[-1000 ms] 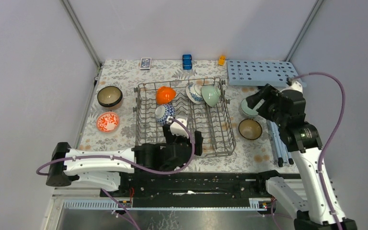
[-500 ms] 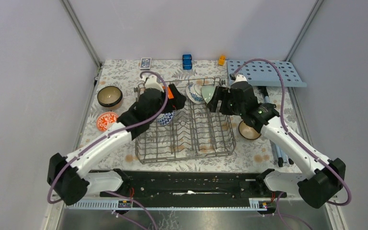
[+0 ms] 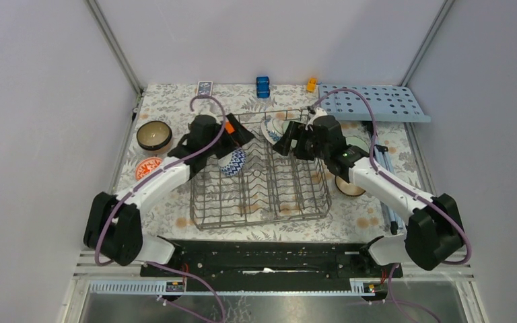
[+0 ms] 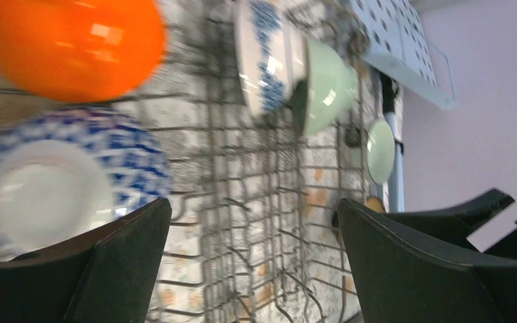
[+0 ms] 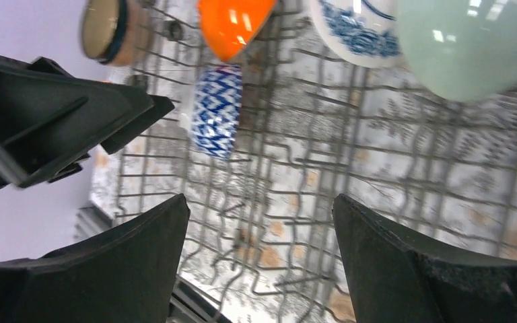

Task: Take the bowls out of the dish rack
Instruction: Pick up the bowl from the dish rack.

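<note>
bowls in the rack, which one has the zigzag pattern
The blue-and-white bowl standing on edge beside the orange bowl; the other patterned bowl has loose blue brushwork, and the pale green bowl is plain.

Tabletop (image 3: 175,101) has a grey flowery pattern. The wire dish rack (image 3: 262,195) sits mid-table. Left of it are a dark brown bowl (image 3: 153,135) and, nearer, a red-and-white bowl (image 3: 143,166), partly hidden. On the right, a pale green bowl (image 3: 359,143) and a brown bowl (image 3: 345,188) are also half hidden. Back edge: card box (image 3: 204,88), blue block (image 3: 263,86), small orange thing (image 3: 311,85), light-blue board with holes (image 3: 377,102).
</note>
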Tool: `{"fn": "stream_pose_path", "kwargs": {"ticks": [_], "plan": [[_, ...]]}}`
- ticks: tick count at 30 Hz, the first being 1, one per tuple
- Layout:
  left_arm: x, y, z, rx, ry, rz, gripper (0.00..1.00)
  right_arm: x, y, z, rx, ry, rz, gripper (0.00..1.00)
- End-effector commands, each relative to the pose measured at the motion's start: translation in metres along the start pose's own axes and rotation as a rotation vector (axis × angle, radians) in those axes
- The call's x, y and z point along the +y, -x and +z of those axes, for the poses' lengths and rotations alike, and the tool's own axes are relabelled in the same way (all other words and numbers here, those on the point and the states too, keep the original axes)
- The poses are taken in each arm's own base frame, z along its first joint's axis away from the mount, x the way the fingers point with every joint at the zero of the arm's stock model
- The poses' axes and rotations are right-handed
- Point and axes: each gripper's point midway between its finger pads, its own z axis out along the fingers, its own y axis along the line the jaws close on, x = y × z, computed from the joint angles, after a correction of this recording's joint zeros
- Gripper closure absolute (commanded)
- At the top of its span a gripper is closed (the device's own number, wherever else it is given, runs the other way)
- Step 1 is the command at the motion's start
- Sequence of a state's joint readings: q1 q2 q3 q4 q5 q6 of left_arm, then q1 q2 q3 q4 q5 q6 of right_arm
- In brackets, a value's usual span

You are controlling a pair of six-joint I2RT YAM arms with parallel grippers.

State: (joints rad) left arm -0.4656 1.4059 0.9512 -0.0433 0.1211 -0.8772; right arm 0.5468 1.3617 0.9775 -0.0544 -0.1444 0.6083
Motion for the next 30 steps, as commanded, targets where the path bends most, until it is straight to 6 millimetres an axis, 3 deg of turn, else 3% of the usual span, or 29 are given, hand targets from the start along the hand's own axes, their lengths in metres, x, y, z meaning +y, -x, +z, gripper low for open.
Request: {"fn": "stream_pose_path", "kwargs": {"ticks": [1,9,14,21,30], "plan": [[0.038,0.031,-0.027,-0.113,0.107,-0.051,0.02,0.043,0.013,0.014,-0.012,0.213,0.055,0.14],[0.083,0.038,-0.042,-0.161,0.316,0.001,0.04,0.074,-0.005,0.055,0.081,0.307,0.125,0.17],[0.103,0.043,-0.043,-0.169,0.403,0.033,0.16,0.072,-0.014,0.081,0.091,0.284,0.208,0.23],[0.12,0.034,-0.032,-0.142,0.418,0.008,0.29,0.073,-0.022,0.114,0.088,0.257,0.253,0.22],[0.139,0.033,-0.031,-0.148,0.45,-0.014,0.3,0.072,-0.034,0.139,0.115,0.237,0.269,0.25]]}}
